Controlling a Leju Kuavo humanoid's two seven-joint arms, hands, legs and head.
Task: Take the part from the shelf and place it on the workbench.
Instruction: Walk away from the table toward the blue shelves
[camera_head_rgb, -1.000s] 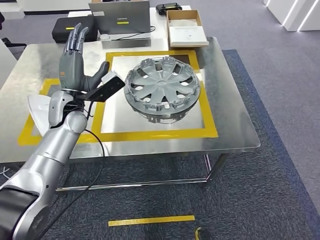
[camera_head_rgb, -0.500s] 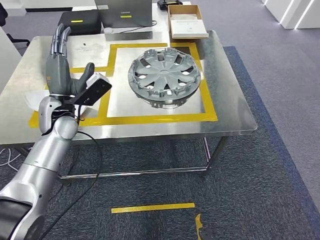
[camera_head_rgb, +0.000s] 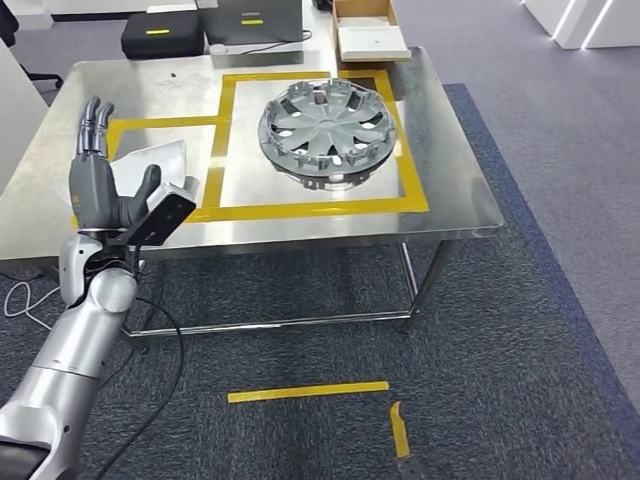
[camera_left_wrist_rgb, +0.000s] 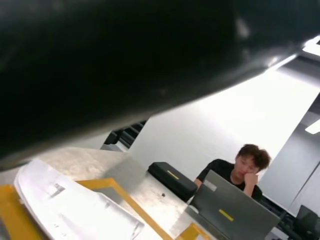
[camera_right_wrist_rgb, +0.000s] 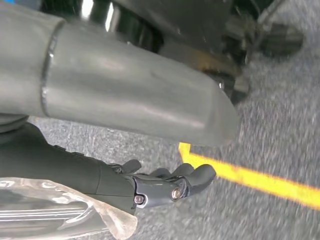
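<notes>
Wheel cover (camera_head_rgb: 329, 131) lies flat on the steel workbench (camera_head_rgb: 460, 190), inside the yellow-taped rectangle (camera_head_rgb: 317, 209) toward the far right corner, touching neither hand. Judged from that, you have the placing done; what is left is getting the arms clear.

Your left hand (camera_head_rgb: 102, 178) is raised near the front left corner of the workbench, fingers (camera_head_rgb: 92, 125) pointing up, thumb out, holding nothing. Just beside it on the top lies a white plastic bag (camera_head_rgb: 155, 162), at the front of the smaller taped box. Draw the hand back toward you and down, not sideways, so you don't drag the bag or catch the front edge; mind the black cable (camera_head_rgb: 170, 345) that loops under the forearm.

Your right hand (camera_right_wrist_rgb: 171, 184) hangs low over the carpet by a yellow floor stripe (camera_right_wrist_rgb: 260, 180), fingers loosely curled and nothing in them; let it stay there.

Room is good on your side: open carpet lies in front of the workbench, crossed by a short yellow tape mark (camera_head_rgb: 308, 391). The far edge is crowded with a laptop (camera_head_rgb: 251, 20), a black case (camera_head_rgb: 162, 36) and a cardboard box (camera_head_rgb: 371, 27), and a person (camera_left_wrist_rgb: 241, 172) sits behind the laptop, so keep clear of that side.
</notes>
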